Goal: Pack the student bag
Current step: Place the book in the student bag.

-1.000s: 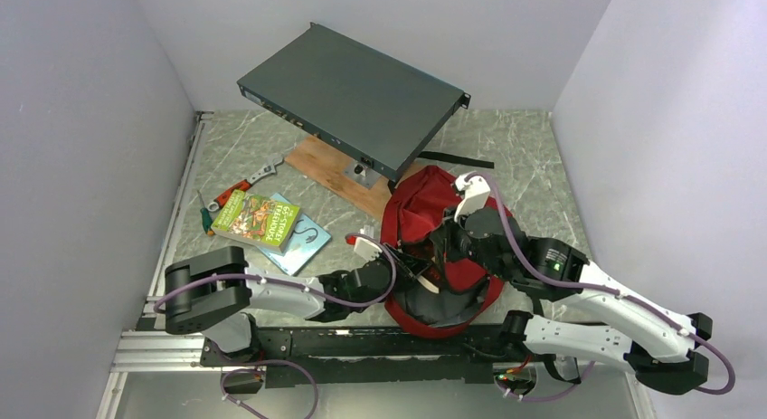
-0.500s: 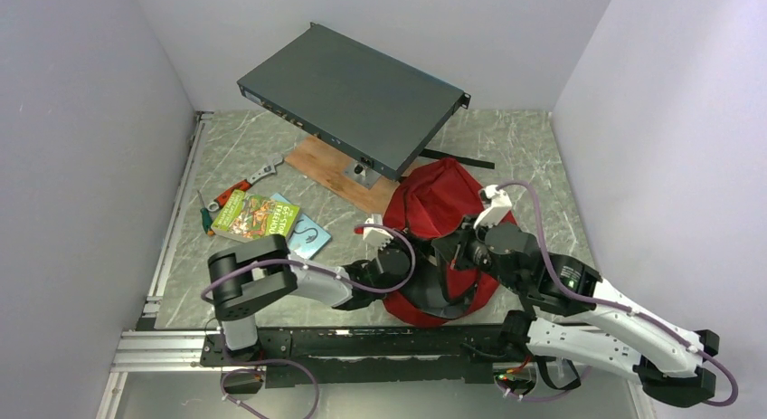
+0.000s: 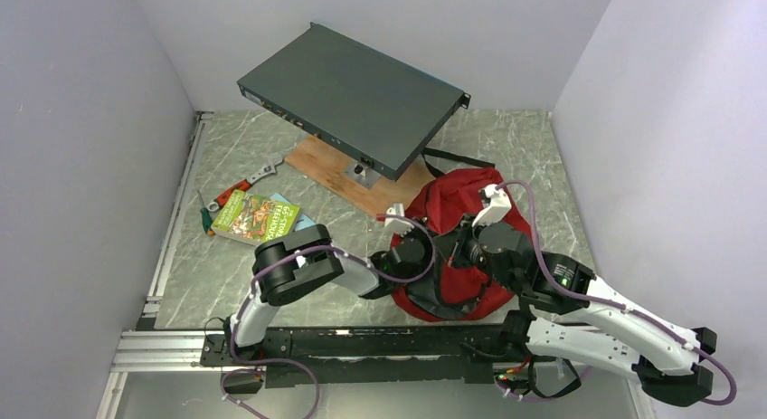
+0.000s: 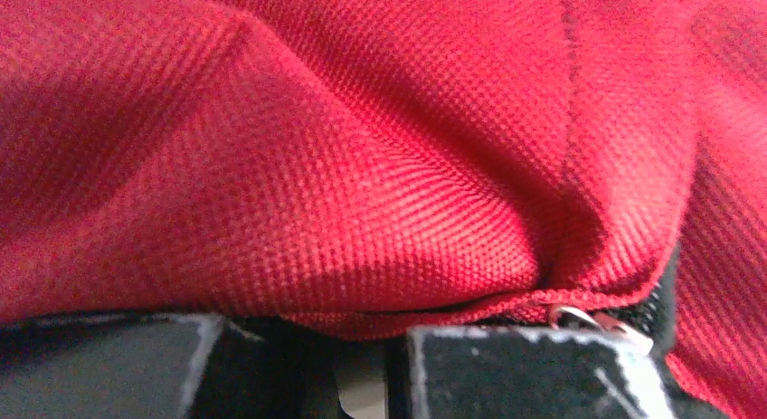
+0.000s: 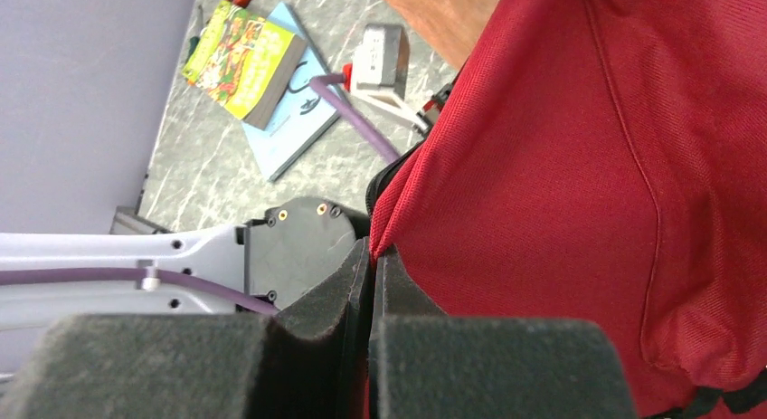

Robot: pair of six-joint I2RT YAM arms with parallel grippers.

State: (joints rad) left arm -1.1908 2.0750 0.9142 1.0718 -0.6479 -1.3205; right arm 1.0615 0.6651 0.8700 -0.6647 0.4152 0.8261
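The student bag [image 3: 452,211], a red fabric backpack, sits bunched up at the front right of the table. My left gripper [image 3: 429,260] is pushed against its left side. In the left wrist view red cloth [image 4: 362,147] fills the frame, and a hem of it dips between my left gripper's [image 4: 317,333] pads, with a metal zipper pull [image 4: 592,318] beside them. My right gripper [image 3: 463,249] is at the bag's middle. In the right wrist view my right gripper [image 5: 373,256] is shut on a red fabric edge of the bag [image 5: 561,166].
A flat dark grey metal box [image 3: 353,98] is propped over a wooden board [image 3: 321,161] at the back. A green book [image 3: 256,216] lies on a blue booklet [image 5: 294,120] at the left, with red-handled pliers [image 3: 242,185] and a green screwdriver [image 3: 206,222] nearby. Walls close in on three sides.
The left arm has moved right and away from the front edge, carrying the bag with it. The bag now stands more bunched up. The left arm has stretched mostly toward the back.
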